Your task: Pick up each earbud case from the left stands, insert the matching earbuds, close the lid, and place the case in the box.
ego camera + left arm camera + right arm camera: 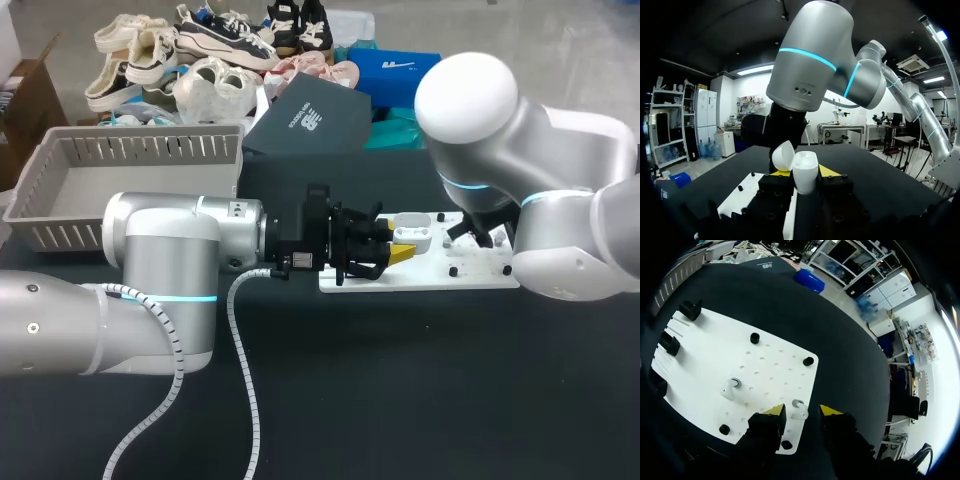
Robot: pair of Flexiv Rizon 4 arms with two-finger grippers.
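Note:
A white earbud case [805, 174] stands upright with its lid [783, 155] flipped open, and my left gripper [804, 172] is shut on its body. In the head view that case [414, 238] sits at the left gripper [398, 250], over the left end of the white board [480, 272]. My right gripper [802, 411] hangs over the board's [770, 360] right end, open, with a small white earbud [799, 409] between its fingers and a gap on both sides. A second earbud [731, 386] stands on the board further in. In the head view the right arm partly hides its own gripper.
A grey slatted basket [60, 190] stands at the back left. A dark shoe box [310, 120] lies behind the board. Black stands [690, 310] and small black pegs [755, 337] rise from the board. The right arm's elbow [470, 100] looms above the board's far side.

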